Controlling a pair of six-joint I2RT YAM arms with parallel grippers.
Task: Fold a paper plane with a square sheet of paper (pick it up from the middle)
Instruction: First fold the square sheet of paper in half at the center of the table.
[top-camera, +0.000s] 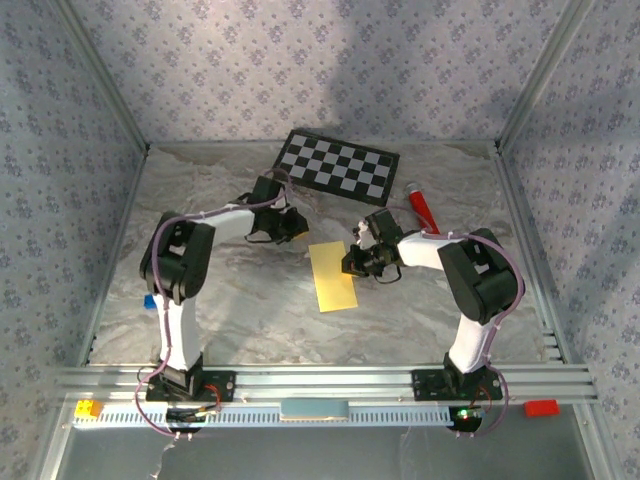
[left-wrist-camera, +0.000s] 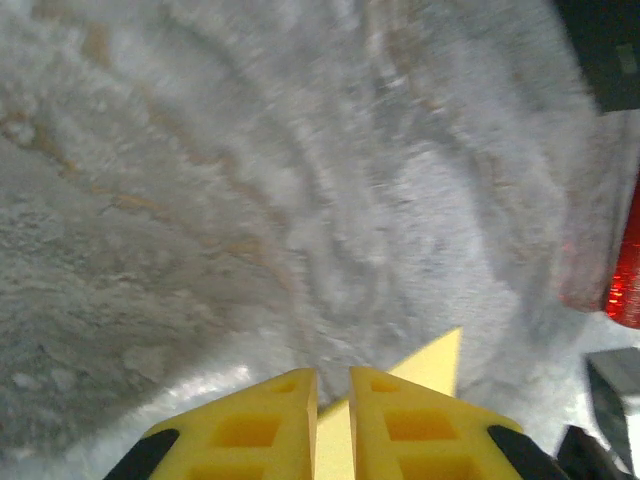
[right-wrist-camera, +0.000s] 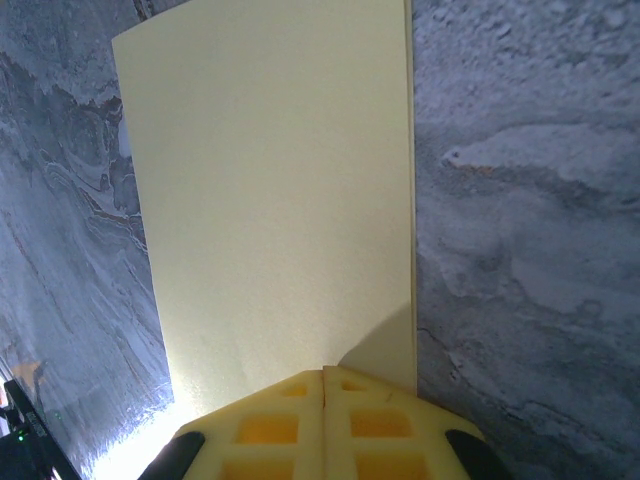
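Overhead: we find soft, even light, with a broad grey shadow across the back wall (top-camera: 370, 60). Left wrist: we record heavy blur over the table (left-wrist-camera: 250, 200), and the red tube (left-wrist-camera: 628, 265) glares at the right edge. Right wrist: sharp focus. The sheet of paper (right-wrist-camera: 270, 190) is bright, washing white at its near-left corner.

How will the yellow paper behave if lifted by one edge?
Likely floppy: the paper is thin and lies flat on the table. Probably light, sliding easily if pushed. Its seemingly doubled layer may stiffen it slightly.
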